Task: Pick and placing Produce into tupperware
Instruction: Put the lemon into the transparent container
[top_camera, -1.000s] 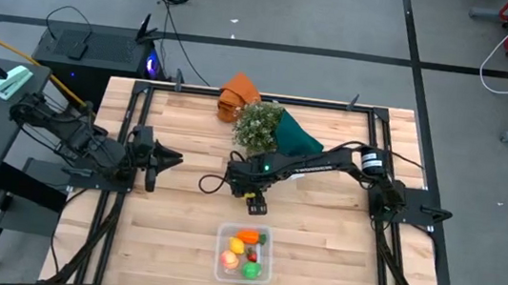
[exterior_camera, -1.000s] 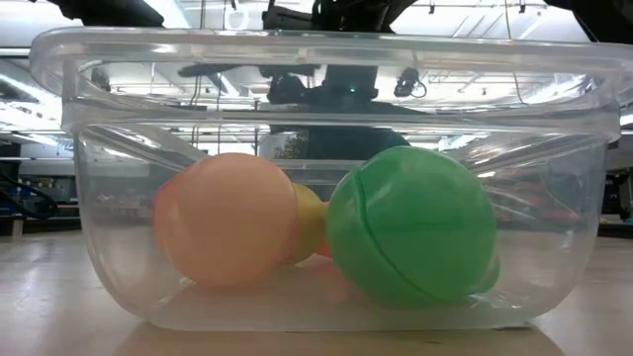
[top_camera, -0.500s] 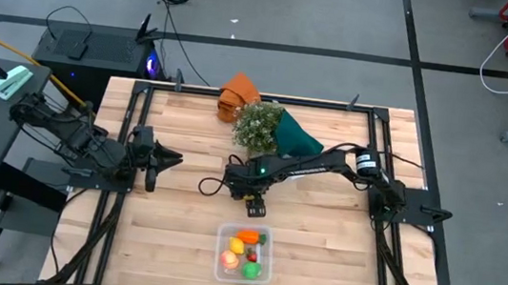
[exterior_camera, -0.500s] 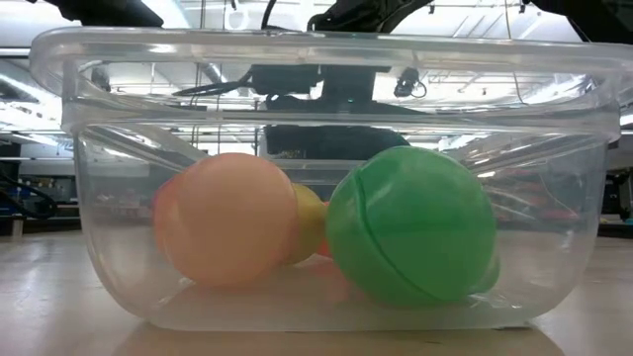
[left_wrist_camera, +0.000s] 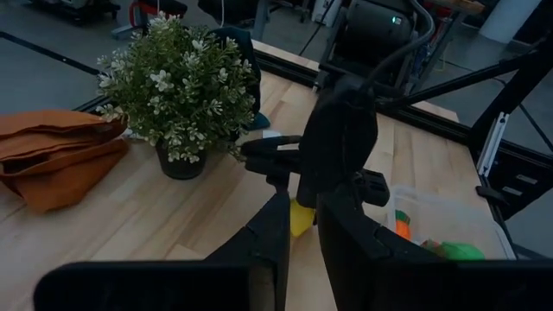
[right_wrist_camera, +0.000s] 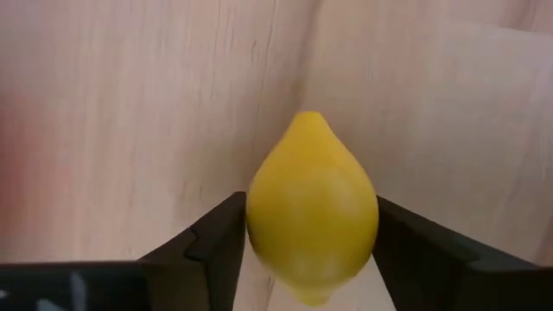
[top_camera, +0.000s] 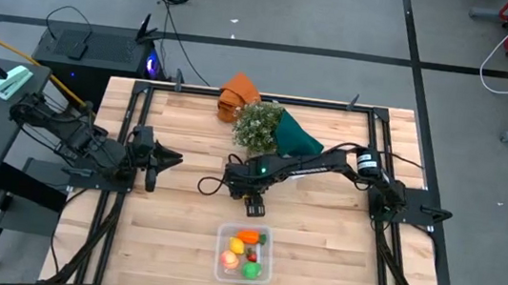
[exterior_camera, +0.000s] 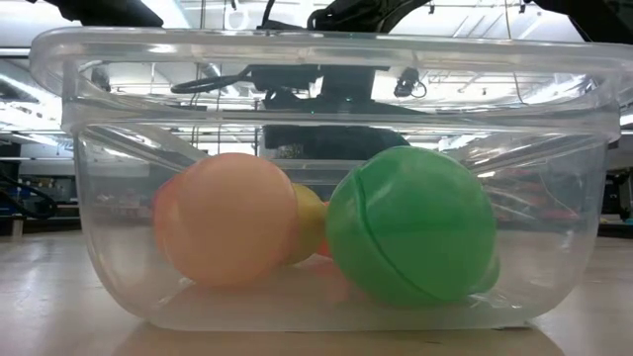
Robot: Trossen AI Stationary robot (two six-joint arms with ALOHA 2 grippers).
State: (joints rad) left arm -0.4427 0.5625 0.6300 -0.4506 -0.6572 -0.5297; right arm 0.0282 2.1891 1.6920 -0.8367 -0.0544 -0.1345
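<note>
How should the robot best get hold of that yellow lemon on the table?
Across the lemon's fat middle, coming straight down from above. Its ends taper to points and would slip; the belly is widest. The right gripper sits that way, jaws at either flank.

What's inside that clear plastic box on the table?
The tupperware holds a peach, a green round fruit, a lemon, a carrot and something small and red. The peach and green fruit hide most of the rest at table height.
</note>
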